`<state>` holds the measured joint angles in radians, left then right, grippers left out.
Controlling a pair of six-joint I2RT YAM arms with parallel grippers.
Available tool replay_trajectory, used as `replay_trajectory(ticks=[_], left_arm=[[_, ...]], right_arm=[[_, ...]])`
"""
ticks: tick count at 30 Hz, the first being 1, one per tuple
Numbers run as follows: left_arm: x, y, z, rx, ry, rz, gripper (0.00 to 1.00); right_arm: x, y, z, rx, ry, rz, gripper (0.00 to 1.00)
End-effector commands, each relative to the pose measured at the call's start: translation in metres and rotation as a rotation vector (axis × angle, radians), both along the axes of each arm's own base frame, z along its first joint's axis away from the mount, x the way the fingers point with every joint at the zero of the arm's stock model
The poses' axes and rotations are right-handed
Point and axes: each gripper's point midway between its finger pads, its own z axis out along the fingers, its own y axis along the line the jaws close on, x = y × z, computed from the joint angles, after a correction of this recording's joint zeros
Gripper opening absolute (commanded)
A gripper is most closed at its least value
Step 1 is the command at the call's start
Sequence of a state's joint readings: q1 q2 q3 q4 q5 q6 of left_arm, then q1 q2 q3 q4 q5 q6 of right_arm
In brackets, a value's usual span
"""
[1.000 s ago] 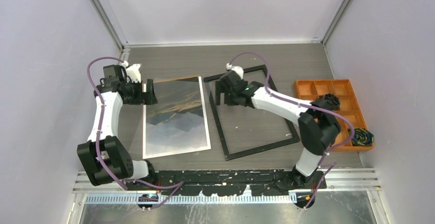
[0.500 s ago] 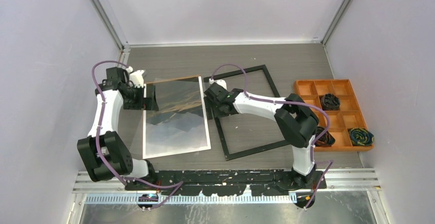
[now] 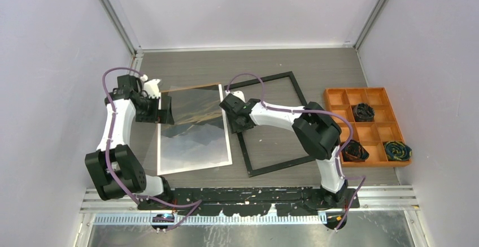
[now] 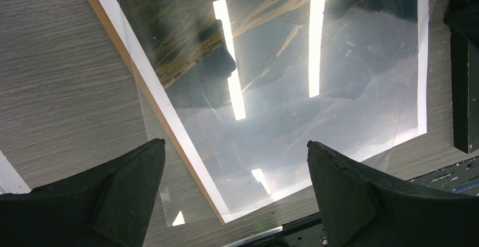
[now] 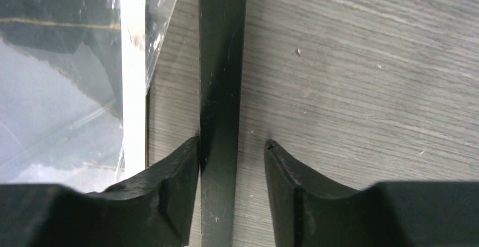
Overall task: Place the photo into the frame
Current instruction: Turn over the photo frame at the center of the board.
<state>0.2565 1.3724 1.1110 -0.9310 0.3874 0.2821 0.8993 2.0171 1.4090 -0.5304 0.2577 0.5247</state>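
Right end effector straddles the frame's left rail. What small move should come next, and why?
Probably close the right end effector onto the left rail of the frame. The rail sits between its fingers: one finger touches it, the other shows a gap, so nothing is gripped yet. The photo lies beside the frame, not in it.

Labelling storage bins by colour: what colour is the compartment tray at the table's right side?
The tray is orange, seen best in the top external view.

Top view overhead, wrist views close, downward — sharing the photo (image 4: 339,117)
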Motion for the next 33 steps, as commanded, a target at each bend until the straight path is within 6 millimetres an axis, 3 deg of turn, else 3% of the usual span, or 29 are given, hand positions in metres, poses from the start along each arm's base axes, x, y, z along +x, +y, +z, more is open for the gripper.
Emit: replay_trajectory(ticks=[1,3,9,14,21,28,33], left_arm=[[0.001,0.003,0.015,0.027,-0.037,-0.025,0.98],[0.0,0.002,0.016,0.03,-0.044,-0.029,0.98],[-0.001,0.001,0.018,0.026,-0.048,-0.032,0.98],[-0.004,-0.002,0.019,0.013,-0.054,-0.037,0.98],[-0.004,-0.004,0.017,0.006,-0.052,-0.04,0.98],[-0.007,-0.003,0.015,0.013,-0.041,-0.048,0.98],[-0.01,-0.005,0.013,0.011,-0.042,-0.054,0.98]], right_arm=[[0.001,-0.003,-0.009,-0.052,0.013,-0.002,0.44],[0.003,-0.003,-0.005,-0.054,0.005,-0.007,0.33],[0.009,-0.003,0.009,-0.056,-0.026,-0.012,0.25],[0.014,0.002,0.029,-0.042,-0.049,-0.008,0.11],[0.02,0.031,0.079,0.107,-0.062,-0.009,0.07],[0.021,0.05,0.096,0.164,-0.029,-0.009,0.01],[0.029,0.06,0.142,0.216,-0.065,-0.011,0.01]])
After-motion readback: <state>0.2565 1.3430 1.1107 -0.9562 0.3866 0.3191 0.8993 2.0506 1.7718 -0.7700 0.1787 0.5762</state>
